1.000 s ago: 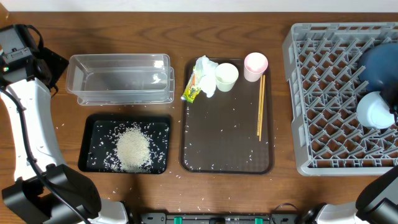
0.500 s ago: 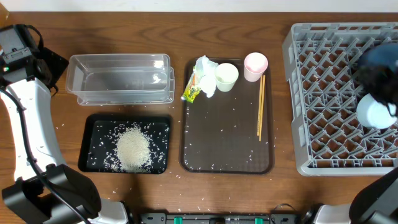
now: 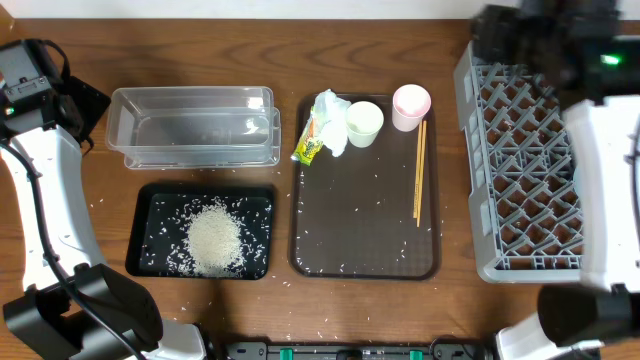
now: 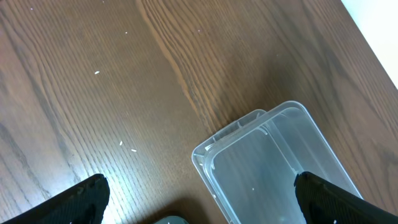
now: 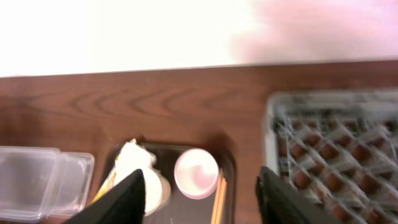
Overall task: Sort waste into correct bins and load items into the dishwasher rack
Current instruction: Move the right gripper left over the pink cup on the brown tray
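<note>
the right arm [image 3: 600, 170] has swung over the large grey pegged plastic rack [image 3: 510, 170], right gripper [image 5: 202, 190] half open and left gripper [image 4: 199, 202] spread wide, both empty; loose white rice grains [image 3: 213, 238] heap in the shallow black tray [image 3: 133, 230].

Both arms are the same two-tone deal. The left arm [image 3: 45, 190] is a long white shell with chunky black joints at each end and a thin black cable [image 3: 38, 215] running down it. The right arm [image 3: 600, 170] is white too, with a blurry black housing carrying a small green light [image 3: 611, 60]. The left end effector [image 4: 199, 183] has plain matte black fingers [image 4: 84, 199], and the right end effector [image 5: 202, 186] looks identical.
</note>
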You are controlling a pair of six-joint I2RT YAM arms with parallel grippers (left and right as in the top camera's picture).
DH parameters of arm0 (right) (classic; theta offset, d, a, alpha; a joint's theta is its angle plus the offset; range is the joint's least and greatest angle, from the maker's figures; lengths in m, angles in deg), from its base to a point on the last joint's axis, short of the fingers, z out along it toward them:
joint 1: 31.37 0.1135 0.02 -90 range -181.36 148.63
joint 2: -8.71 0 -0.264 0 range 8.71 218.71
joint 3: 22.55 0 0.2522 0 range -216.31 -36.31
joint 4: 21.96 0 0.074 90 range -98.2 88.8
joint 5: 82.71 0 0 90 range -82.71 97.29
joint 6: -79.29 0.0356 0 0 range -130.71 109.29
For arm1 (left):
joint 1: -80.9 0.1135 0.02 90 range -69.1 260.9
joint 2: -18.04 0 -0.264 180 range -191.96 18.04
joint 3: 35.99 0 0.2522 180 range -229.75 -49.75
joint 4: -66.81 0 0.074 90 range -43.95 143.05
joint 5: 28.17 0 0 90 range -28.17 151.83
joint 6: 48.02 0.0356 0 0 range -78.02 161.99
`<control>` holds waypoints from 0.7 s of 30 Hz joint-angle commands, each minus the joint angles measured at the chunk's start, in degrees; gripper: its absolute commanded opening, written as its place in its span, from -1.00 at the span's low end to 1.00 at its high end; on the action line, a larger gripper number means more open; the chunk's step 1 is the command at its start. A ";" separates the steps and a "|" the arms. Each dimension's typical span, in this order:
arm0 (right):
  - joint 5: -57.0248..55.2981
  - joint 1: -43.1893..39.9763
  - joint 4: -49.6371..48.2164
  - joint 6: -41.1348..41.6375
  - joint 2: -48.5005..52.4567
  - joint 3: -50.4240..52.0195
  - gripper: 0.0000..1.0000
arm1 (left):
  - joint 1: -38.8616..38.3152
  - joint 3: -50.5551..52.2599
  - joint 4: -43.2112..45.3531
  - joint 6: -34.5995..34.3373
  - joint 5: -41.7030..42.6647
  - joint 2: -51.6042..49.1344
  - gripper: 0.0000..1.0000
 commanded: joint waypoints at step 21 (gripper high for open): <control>-8.46 13.81 -7.52 12.35 28.44 -0.31 -0.32 | 0.04 0.02 -0.17 -0.28 -0.28 0.76 0.95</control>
